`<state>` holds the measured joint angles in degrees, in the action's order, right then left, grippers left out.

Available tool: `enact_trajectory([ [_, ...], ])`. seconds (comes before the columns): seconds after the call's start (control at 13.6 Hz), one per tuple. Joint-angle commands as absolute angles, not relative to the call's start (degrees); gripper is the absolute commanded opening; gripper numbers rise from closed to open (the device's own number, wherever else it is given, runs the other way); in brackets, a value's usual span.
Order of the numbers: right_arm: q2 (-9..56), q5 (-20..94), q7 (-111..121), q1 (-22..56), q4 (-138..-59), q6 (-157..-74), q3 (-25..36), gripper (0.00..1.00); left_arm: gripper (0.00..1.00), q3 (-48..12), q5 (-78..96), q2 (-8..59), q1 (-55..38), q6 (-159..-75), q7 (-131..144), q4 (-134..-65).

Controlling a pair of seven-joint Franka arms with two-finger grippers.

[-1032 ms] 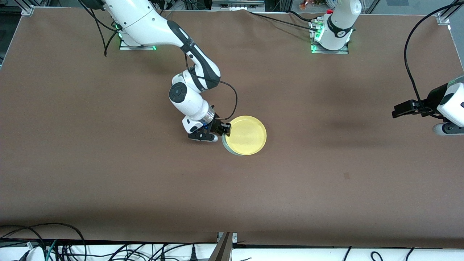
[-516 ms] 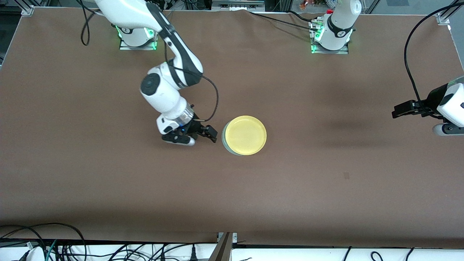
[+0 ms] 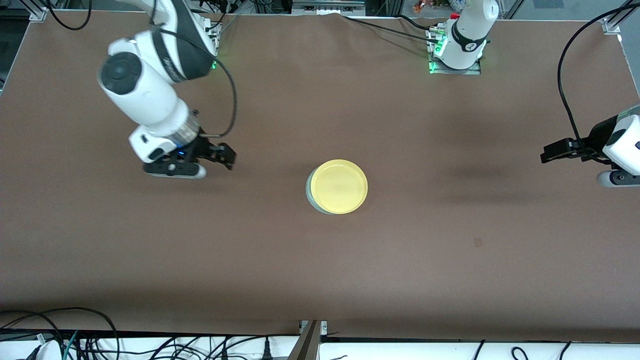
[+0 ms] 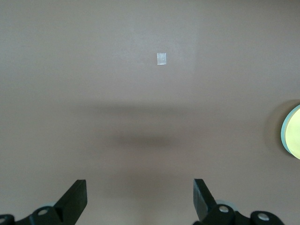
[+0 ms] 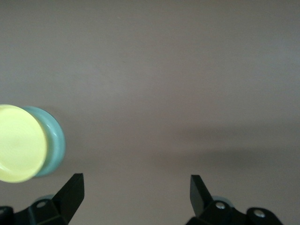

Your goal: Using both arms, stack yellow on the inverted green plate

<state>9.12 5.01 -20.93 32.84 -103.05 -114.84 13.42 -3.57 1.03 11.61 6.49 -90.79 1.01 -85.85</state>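
1. Yellow (image 3: pixel 339 186) lies rim-up on the green plate (image 3: pixel 309 192) near the middle of the table (image 3: pixel 450 260); only a pale crescent of the green one shows, at the edge toward the right arm's end.
2. In the right wrist view, yellow (image 5: pixel 18 143) sits slightly off centre on the green plate (image 5: pixel 54 140), not flush all round.
3. Right gripper (image 3: pixel 222 156) hangs empty with fingers spread over bare table, well apart from the stack, toward the right arm's end.
4. Left gripper (image 3: pixel 550 151) waits empty with fingers apart over the left arm's end of the table.
5. Judged from this, the stacking step looks done and only retreat remains; any next move calls for keeping clear of the plates, or nudging yellow to centre it.
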Motion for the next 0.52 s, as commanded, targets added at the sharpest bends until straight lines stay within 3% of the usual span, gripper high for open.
enact_trajectory([
  [0.0,6.07,3.69,-13.03,25.81,-100.65,-103.49,14.08,1.00,1.00,-3.43,1.41,11.87,6.24,-90.26,1.23,-84.73],
  [0.29,0.98,2.99,2.61,10.14,-98.53,-99.14,8.63,1.00,1.00,-3.34,1.49,11.87,6.06,-90.26,1.41,-84.73],
  [0.44,-1.83,0.63,4.13,2.41,-98.53,-99.14,1.80,1.00,1.00,-3.43,1.49,11.87,6.33,-90.26,1.41,-84.73],
])
